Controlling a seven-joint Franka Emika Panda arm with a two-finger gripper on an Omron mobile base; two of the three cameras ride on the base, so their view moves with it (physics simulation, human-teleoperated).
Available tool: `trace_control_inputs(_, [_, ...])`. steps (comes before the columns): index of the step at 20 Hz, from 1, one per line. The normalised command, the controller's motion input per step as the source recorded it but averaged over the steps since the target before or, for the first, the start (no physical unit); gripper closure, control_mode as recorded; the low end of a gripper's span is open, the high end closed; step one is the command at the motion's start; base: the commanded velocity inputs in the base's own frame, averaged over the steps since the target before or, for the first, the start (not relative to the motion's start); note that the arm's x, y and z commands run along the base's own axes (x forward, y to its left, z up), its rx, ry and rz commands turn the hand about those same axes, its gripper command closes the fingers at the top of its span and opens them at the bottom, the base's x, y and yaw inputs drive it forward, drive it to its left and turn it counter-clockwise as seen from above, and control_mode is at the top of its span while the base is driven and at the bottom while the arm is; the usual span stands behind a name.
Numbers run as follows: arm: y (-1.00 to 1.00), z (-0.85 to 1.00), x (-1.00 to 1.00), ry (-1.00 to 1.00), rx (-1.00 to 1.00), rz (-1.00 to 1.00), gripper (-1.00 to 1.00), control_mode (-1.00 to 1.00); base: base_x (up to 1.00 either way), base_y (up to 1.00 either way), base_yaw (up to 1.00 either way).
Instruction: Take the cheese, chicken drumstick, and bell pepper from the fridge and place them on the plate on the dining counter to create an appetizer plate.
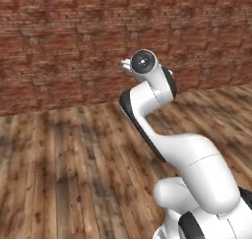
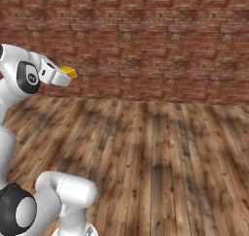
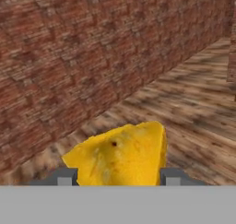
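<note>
The cheese [image 3: 117,156], a yellow-orange wedge, sits between the two dark finger tips of my gripper [image 3: 120,178], which is shut on it. In the right base view the cheese [image 2: 69,73] pokes out past the white hand, where the gripper [image 2: 64,76] is held up at about chest height, in front of the brick wall. In the left base view the arm's wrist [image 1: 143,62] covers the hand. The fridge, plate, dining counter, chicken drumstick and bell pepper are out of view.
A red-brown brick wall [image 2: 146,41] runs across ahead. A wooden plank floor [image 2: 155,162] stretches from the base to the wall's foot.
</note>
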Motion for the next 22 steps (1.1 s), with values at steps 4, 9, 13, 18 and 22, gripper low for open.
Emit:
trace_control_inputs(4, [0.00,0.00,0.00,0.00,0.00,0.00,1.00,1.00,0.19,0.00,-0.64])
trace_control_inputs(9, [0.00,0.00,0.00,0.00,0.00,0.00,1.00,1.00,0.14,0.00,-0.66])
trace_control_inputs(13, [0.00,0.00,0.00,0.00,0.00,0.00,1.00,1.00,0.18,0.00,-0.66])
trace_control_inputs(18, [0.00,0.00,0.00,0.00,0.00,0.00,1.00,1.00,0.36,0.05,-0.61])
trace_control_inputs(22, [0.00,0.00,0.00,0.00,0.00,0.00,1.00,1.00,0.53,0.24,-0.57])
